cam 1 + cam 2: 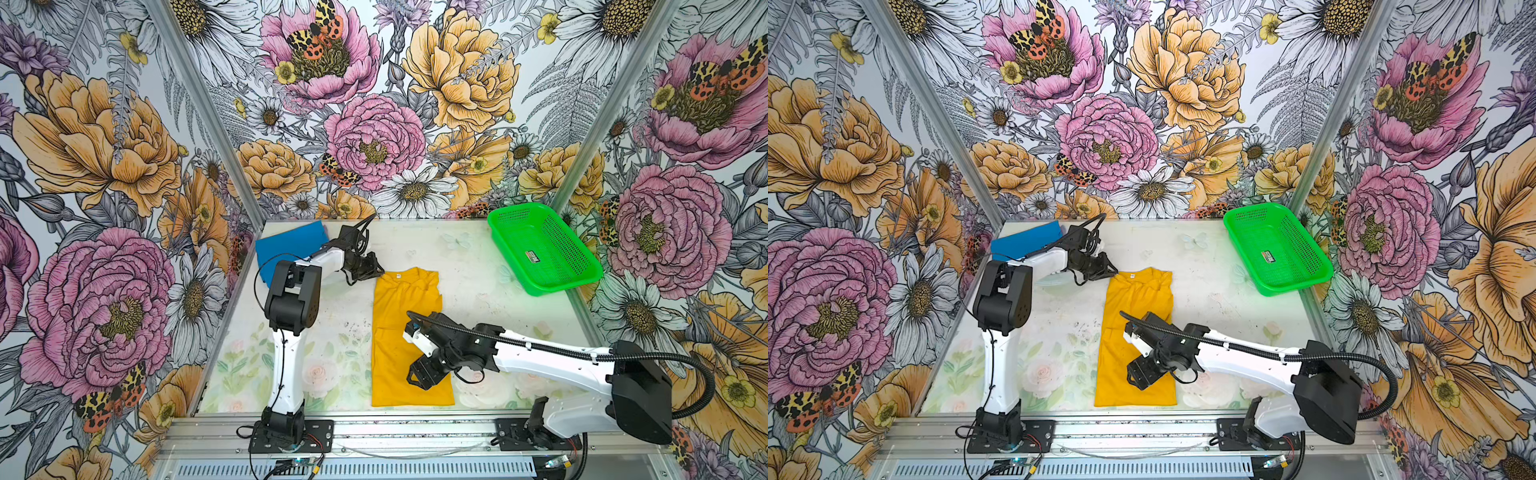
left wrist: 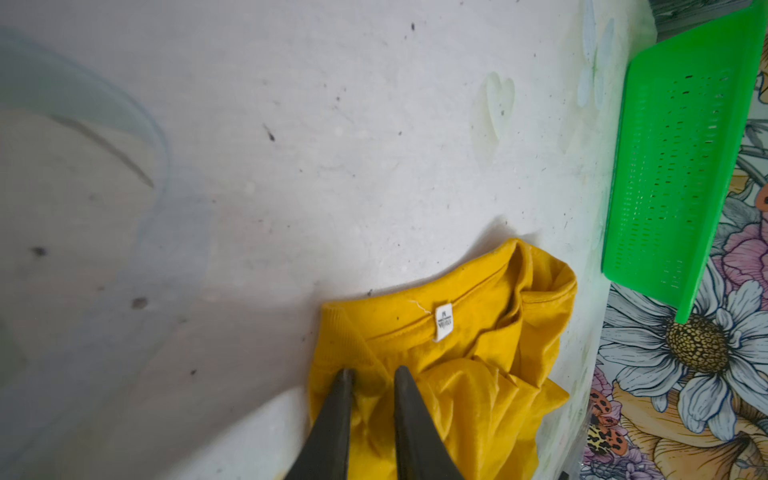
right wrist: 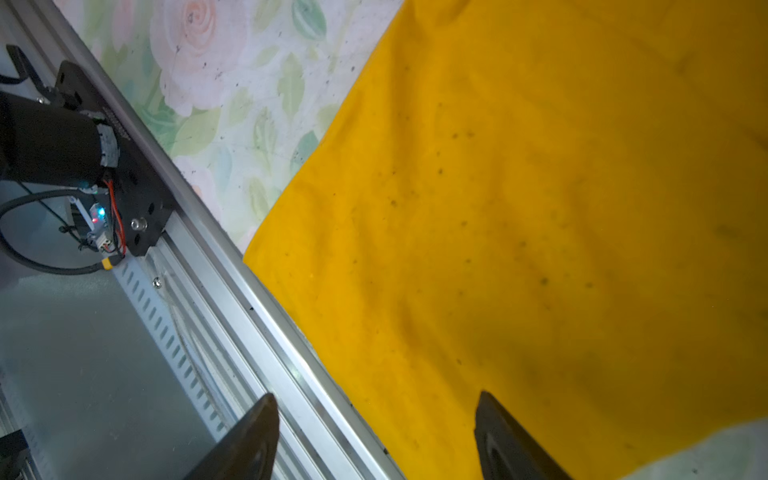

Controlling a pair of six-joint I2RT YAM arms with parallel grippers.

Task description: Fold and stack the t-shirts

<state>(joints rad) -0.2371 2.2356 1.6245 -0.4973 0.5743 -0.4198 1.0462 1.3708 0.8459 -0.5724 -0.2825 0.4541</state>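
The yellow shirt lies flat in the lower middle of both top views, a long strip with its collar toward the upper end and its hem near the bottom edge of the surface. The left gripper sits at the shirt's upper left corner. In the left wrist view its jaws are drawn close together, with a ridge of yellow cloth beside the collar between them (whether they truly pinch it I cannot tell). The white tag shows just beyond them inside the neckline. The right gripper hangs over the shirt's lower right part. Its jaws are spread wide and hold nothing. In the right wrist view one tip shows over the yellow cloth and the other over the metal rail, with the shirt's hem corner ahead of them. The blue shirt lies folded at the upper left of the surface, behind the left arm and well apart from both jaws. A green basket stands at the upper right.
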